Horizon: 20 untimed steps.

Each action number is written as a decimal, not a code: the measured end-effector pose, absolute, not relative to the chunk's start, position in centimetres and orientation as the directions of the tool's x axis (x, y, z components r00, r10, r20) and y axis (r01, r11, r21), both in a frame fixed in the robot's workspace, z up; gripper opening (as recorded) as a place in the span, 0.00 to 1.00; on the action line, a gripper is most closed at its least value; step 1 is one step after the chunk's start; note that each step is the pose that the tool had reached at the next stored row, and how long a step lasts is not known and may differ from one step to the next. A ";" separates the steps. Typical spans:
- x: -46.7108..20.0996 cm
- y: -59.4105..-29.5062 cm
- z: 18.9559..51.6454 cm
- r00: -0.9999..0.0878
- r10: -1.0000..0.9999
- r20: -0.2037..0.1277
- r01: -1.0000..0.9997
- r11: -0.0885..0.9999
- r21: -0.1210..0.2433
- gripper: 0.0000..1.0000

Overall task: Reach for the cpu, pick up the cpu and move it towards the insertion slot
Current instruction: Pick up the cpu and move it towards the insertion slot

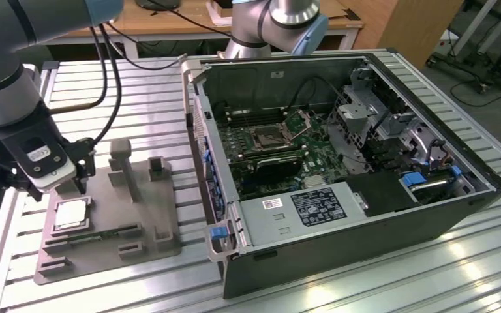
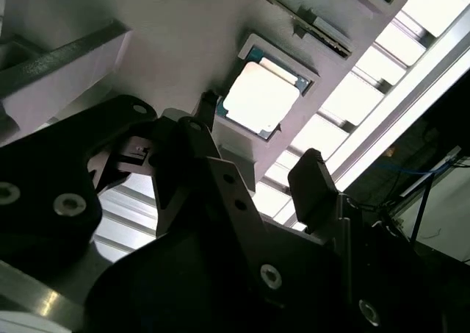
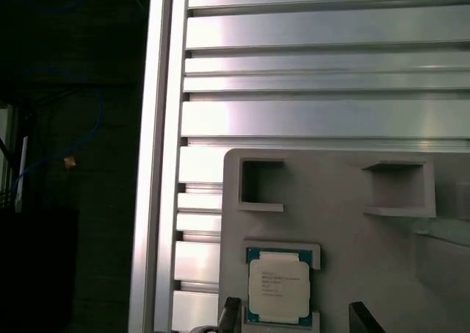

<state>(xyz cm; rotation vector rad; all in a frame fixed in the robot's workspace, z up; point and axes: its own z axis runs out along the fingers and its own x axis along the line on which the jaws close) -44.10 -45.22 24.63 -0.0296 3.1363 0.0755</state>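
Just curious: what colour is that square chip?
Silver with a green rim; the cpu shows best in the first wrist view.

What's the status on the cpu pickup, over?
End effector open, poised over cpu. Cpu seated in grey fixture pocket, not gripped. Nothing between fingertips and cpu.

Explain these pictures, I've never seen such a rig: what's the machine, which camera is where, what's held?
The machine is one robot arm with a two-fingered gripper. The exterior view looks on from off the arm; both wrist views ride on the arm. On the ribbed aluminium table sits a grey moulded holder tray with the small square silver-topped cpu seated in a recess. Beside it stands an open black computer case; its square metal-framed insertion slot sits in the green board. The gripper is open above the cpu, holding nothing.
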 end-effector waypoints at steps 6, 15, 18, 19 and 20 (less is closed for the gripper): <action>-44.1 -45.2 24.4 -1.000 -0.019 -0.004 -0.019 0.999 0.048 0.66; -44.1 -45.3 24.0 -1.000 -0.019 -0.005 -0.019 0.999 0.048 0.66; -44.1 -45.3 23.9 -1.000 -0.019 -0.005 -0.019 0.999 0.048 0.66; -44.1 -45.3 23.9 -1.000 -0.019 -0.004 -0.019 0.999 0.048 0.66; -44.1 -45.3 23.9 -1.000 -0.019 -0.004 -0.019 0.999 0.048 0.66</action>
